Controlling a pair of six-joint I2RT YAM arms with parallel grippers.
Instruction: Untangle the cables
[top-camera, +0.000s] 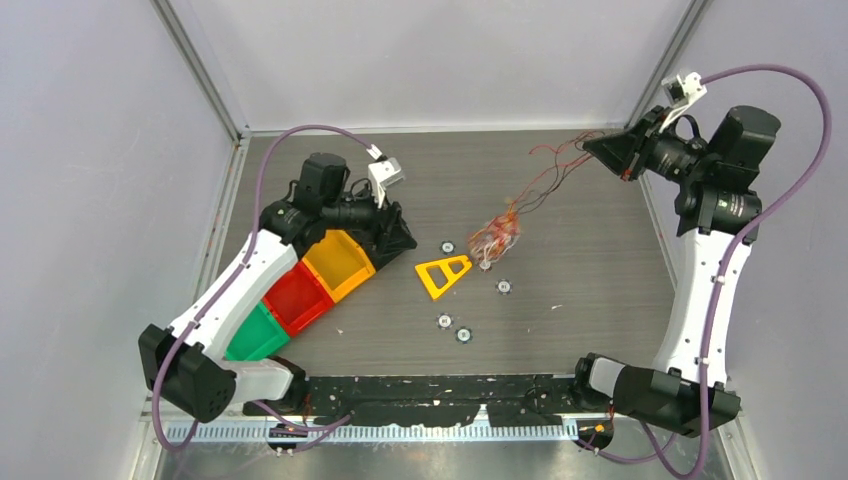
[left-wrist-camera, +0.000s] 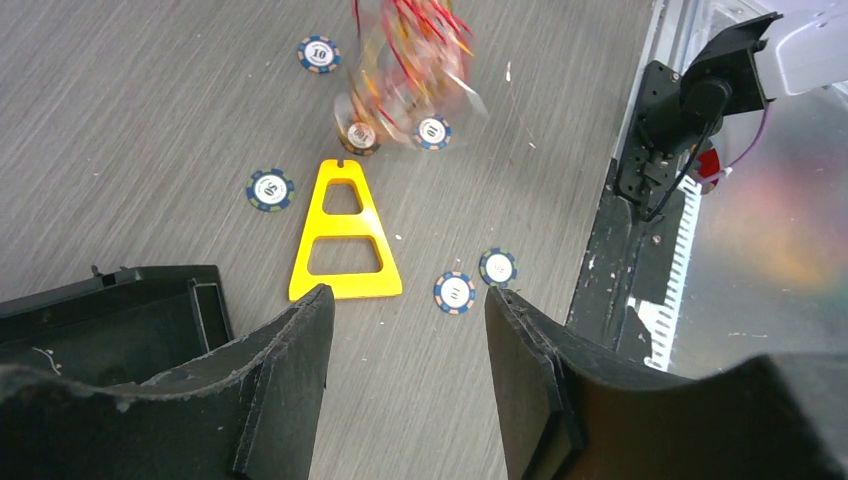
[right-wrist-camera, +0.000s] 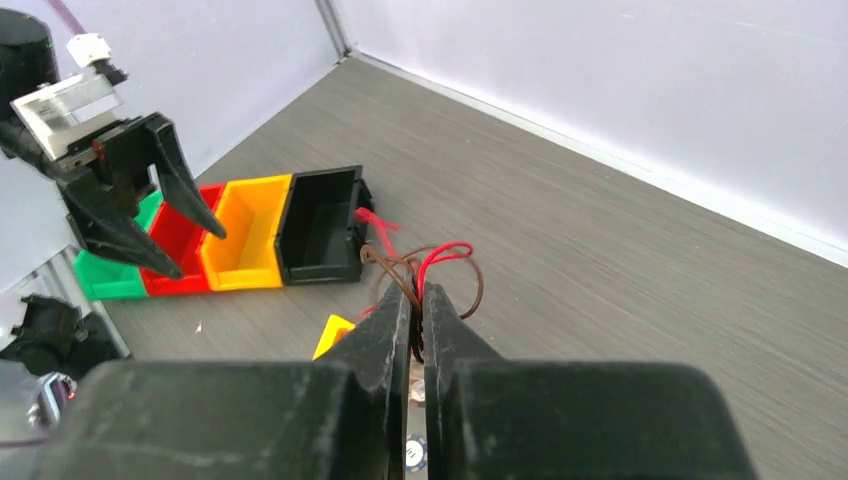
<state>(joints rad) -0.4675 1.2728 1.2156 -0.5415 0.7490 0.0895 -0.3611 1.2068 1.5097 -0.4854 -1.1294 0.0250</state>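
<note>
Grey wood-grain worktop (top-camera: 600, 300), pale walls round it. Row of bins (top-camera: 300, 295) at left: green, red, yellow, black. My left claw (left-wrist-camera: 408, 300) hangs near the black end, released, nothing between the fingers. My right claw (right-wrist-camera: 418, 292) is up by the far right corner, clenched on red and brown strands of the cables (top-camera: 497, 232). Yellow triangle (top-camera: 443, 273) lies mid-worktop. Main tangle hangs in the air just beyond it, thin strands running off to the right claw. Chips (top-camera: 503, 287) are scattered round the triangle.
</note>
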